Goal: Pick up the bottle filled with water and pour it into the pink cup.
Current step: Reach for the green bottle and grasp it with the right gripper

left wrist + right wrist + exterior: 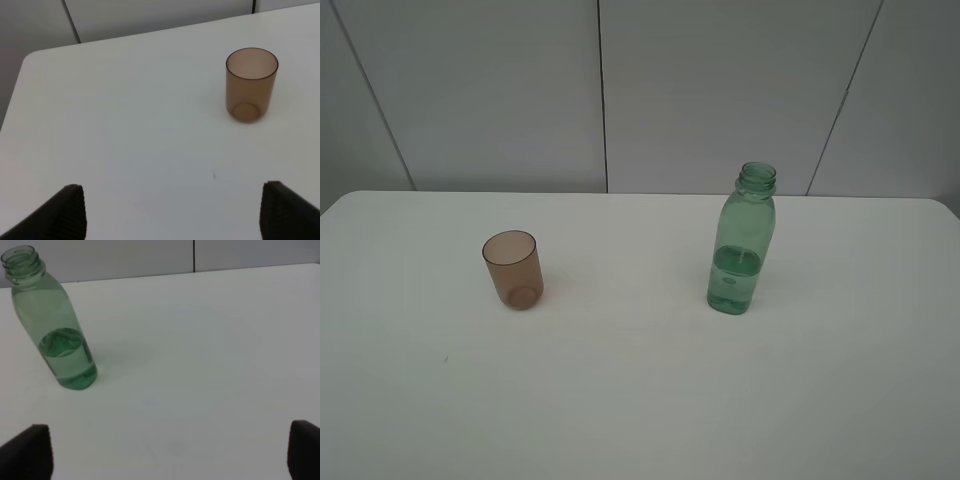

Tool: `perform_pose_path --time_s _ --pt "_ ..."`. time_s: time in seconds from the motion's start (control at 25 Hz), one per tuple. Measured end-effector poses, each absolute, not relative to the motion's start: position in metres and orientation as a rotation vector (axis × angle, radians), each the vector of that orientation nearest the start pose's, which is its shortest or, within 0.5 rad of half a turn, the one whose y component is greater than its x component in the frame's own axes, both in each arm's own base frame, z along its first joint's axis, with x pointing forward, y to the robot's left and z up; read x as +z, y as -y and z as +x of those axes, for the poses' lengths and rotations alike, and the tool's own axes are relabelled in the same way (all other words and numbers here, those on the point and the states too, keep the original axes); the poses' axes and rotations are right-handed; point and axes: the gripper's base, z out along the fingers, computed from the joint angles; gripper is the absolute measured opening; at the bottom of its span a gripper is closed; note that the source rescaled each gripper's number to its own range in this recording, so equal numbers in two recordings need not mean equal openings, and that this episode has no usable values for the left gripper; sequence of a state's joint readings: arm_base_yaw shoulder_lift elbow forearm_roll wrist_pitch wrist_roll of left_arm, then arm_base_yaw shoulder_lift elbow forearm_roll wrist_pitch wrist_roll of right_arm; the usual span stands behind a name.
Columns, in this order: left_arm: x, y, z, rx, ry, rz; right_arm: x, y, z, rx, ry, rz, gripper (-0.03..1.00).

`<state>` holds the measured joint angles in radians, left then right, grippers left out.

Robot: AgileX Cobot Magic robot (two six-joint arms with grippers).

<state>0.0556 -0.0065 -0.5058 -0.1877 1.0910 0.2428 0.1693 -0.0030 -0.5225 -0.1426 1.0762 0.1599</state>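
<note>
Your left fingers (70, 215) and right fingers (32, 450) gape wide, empty, mostly cut off. Upright part-filled bottle (743, 245) right; pink cup (512, 268) left, well apart on tabletop (640, 390).

Obstacles: only the pink cup (513, 270) and the bottle (742, 250), both upright on the tabletop (640, 400) and well apart.
Between them: a wide lane of bare tabletop.
Cup: reachable from every side and from above.
Bottle: reachable from every side, with its neck uncapped.
Front of tabletop: bare before both things.
Left fingers (70, 215): spread wide, with bare tabletop up to the cup.
Right fingers (30, 452): spread wide, with bare tabletop ahead; the bottle stands off to one side.
Back: wall panels (720, 90) beyond the tabletop's far edge.
</note>
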Motion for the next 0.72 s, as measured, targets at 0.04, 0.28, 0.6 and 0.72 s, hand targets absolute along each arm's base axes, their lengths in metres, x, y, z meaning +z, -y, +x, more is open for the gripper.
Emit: perform_pose_path --time_s 0.04,0.28,0.6,0.72 --pt "0.278 0.016 -0.008 -0.04 -2.038 0.205 0.286 0.013 -0.006 0.036 -2.034 0.0 1.0" --pt "0.278 0.016 -0.008 -0.04 -2.038 0.205 0.313 0.009 0.015 0.003 -2.102 -0.047 1.0" --pt "0.278 0.016 -0.008 -0.04 -2.038 0.205 0.328 -0.006 0.064 0.023 -2.166 -0.195 1.0" --pt "0.278 0.016 -0.008 -0.04 -2.038 0.205 0.325 -0.012 0.084 0.044 -2.203 -0.221 1.0"
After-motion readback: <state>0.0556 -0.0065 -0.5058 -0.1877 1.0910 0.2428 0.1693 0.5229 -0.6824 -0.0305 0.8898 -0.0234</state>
